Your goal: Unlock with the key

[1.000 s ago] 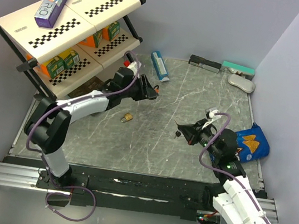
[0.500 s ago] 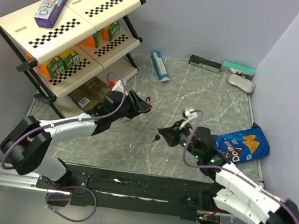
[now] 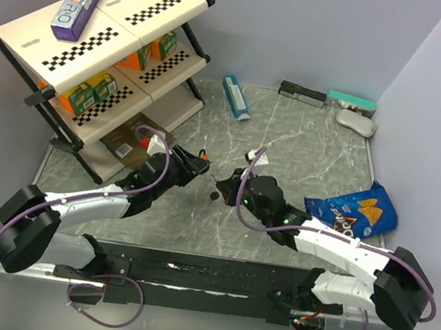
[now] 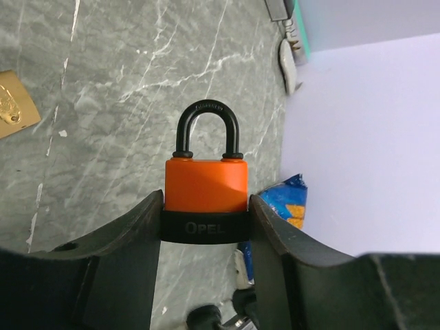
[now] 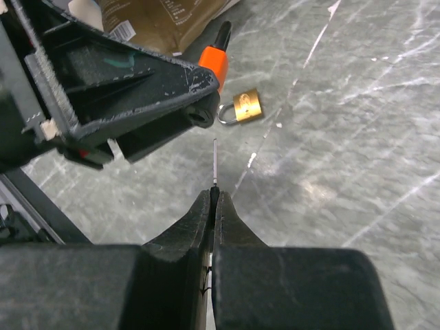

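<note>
My left gripper (image 3: 197, 166) (image 4: 206, 210) is shut on the orange-bodied padlock (image 4: 206, 184), gripping its black base band, with the black shackle pointing away. The padlock also shows in the right wrist view (image 5: 214, 63) and in the top view (image 3: 202, 162). My right gripper (image 3: 221, 192) (image 5: 214, 196) is shut on the key (image 5: 215, 161). Its thin blade sticks out edge-on toward the left gripper's fingers (image 5: 124, 82), a short gap away. The key is a small dark speck in the top view (image 3: 213, 195). A small brass padlock (image 5: 245, 106) (image 4: 12, 113) lies on the table beyond.
A checkered shelf rack (image 3: 99, 31) with juice cartons stands at the far left, with a brown pouch (image 3: 129, 136) at its foot. A blue chips bag (image 3: 350, 211) lies at the right. A blue box (image 3: 236, 97) and flat items (image 3: 330, 98) lie along the far edge of the marble table (image 3: 305, 153).
Both arms have swung toward the table's middle. The left gripper brought the orange padlock nearer and lower. The right gripper carried the key left, close to the padlock.
</note>
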Robot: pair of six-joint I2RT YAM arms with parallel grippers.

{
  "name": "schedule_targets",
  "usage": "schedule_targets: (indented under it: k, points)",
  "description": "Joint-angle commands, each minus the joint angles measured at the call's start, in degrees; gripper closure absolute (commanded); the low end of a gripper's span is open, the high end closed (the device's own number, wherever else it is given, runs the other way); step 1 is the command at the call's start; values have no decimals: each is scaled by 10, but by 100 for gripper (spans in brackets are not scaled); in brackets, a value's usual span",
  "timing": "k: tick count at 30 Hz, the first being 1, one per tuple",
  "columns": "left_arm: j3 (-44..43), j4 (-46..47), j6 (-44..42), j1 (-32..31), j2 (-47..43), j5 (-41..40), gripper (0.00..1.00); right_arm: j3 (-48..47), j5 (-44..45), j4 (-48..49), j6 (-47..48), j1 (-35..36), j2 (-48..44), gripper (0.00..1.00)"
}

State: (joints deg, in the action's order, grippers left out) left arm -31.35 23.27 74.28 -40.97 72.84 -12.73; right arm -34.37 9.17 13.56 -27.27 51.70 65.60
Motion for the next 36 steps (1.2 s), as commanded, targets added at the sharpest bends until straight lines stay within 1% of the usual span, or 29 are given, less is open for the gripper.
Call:
schedule_targets:
  k: [1, 9, 36]
  points:
    - [0, 65, 27, -2, -26, -21, 99, -45, 22, 31, -23, 9, 32, 100]
    - [3, 77, 34, -2, -20, -9, 99, -61, 12, 38, -19, 11, 54, 100]
    - [6, 93, 38, -2, -16, 18, 99, -68, 25, 63, 14, 18, 51, 100]
